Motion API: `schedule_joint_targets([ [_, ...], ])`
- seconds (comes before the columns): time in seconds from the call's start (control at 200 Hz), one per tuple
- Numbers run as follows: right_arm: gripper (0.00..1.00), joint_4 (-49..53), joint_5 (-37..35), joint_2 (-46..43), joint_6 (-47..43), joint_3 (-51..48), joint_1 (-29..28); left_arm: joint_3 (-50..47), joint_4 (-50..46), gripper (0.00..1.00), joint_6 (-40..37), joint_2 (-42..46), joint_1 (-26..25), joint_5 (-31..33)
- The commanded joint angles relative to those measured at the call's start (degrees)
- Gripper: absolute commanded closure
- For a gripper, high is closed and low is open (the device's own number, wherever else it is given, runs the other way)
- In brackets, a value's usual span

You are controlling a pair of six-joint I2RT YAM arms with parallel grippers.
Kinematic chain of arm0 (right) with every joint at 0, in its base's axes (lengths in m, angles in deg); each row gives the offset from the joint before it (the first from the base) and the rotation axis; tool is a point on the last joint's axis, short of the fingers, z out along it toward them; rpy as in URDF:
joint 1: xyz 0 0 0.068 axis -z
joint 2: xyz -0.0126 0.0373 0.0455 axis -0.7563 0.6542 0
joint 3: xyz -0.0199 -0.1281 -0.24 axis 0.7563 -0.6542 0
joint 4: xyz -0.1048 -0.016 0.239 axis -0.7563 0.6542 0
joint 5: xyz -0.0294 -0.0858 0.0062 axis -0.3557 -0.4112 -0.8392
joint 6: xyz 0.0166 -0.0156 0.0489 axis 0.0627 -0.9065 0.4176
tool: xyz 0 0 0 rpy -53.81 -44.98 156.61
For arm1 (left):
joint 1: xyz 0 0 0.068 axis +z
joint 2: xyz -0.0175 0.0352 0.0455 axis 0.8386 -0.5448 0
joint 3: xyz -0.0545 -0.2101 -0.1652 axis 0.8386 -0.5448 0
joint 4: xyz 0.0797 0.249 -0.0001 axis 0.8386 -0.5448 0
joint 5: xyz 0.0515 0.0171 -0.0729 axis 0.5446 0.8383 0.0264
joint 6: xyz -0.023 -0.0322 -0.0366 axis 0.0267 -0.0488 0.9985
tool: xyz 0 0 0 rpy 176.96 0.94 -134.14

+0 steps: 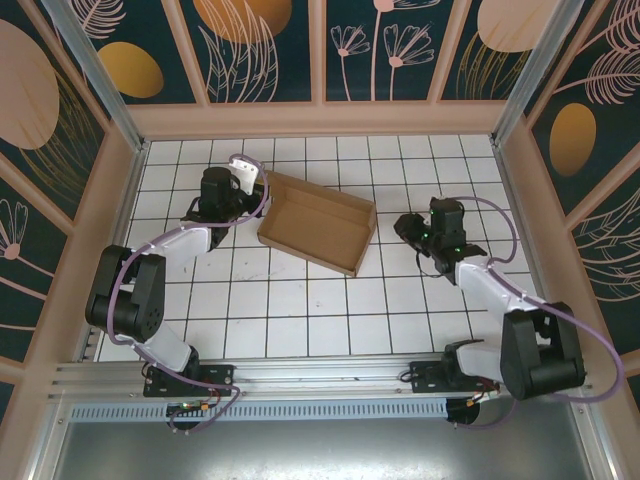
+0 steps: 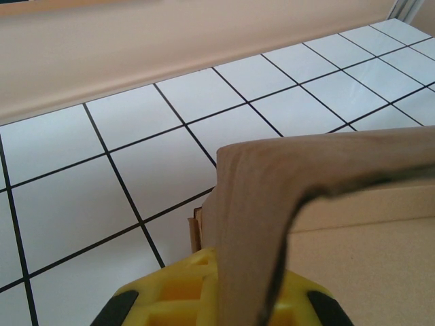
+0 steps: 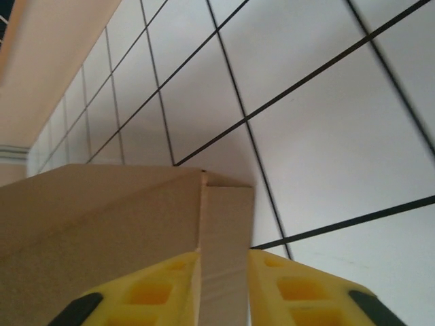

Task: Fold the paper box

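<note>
- Top view: the paper box [image 1: 318,228] is seen mid-surface as an open tray with walls up. Its long axis runs about 10 to 4 o'clock on the tiled surface [image 1: 300,320].
- Top view: the left gripper [image 1: 255,185] is set on the box's 10 o'clock corner. The right gripper [image 1: 403,228] is placed just beside the box's 3 o'clock end, so the box lies at 9 o'clock from it.
- Left wrist view: a bent wall of the paper box [image 2: 326,163] is seen running down into the left gripper [image 2: 241,285]. The gripper is pressed together and pinching that wall.
- Right wrist view: the box's end panel [image 3: 102,224] is lined up between the yellow fingers [image 3: 156,285] of the right gripper [image 3: 223,261], which stand narrowly apart. The panel is merely bracketed, not yet pinched.
- Judgement: the left arm is taken as the anchor at the 10 o'clock corner. The coming fold is judged to depend on the right gripper, with the end wall at 9 o'clock dead ahead and lying crosswise to the long axis.
</note>
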Motion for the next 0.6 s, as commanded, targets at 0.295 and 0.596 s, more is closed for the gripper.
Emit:
schedule_joint_targets([
  [0.295,0.88,-10.19,8.58,8.65,2.85,2.71,-3.07,-0.99,1.11,1.00,-0.53,-0.77,-0.26,-0.17],
  [0.596,0.99,-12.39,9.63,13.77,3.32,5.02,-4.69,-0.81,1.29,1.00,-0.37,-1.12,-0.19,-0.65],
])
